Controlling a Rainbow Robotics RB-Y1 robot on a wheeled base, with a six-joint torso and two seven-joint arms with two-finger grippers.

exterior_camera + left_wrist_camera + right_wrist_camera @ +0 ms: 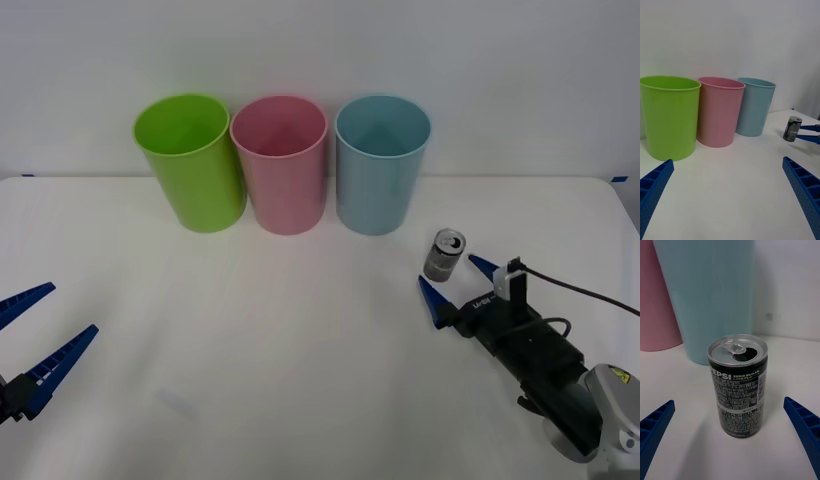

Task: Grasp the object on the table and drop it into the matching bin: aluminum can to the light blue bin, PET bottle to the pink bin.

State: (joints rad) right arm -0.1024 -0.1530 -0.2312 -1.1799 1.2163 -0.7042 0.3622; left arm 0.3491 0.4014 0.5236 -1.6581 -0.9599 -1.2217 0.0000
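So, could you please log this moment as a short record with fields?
can: aluminum can upright on the table, opened top, near the light blue bin
bins: lime green bin, pink bin, light blue, in a row
right hand: open, fingers either side of the can, not touching
left hand: open, idle at table's left

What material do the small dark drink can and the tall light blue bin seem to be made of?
The small dark drink can looks like aluminium: shiny silver top with pull-tab, glossy printed wall. The tall light blue bin seems smooth, matte plastic, uniformly coloured.
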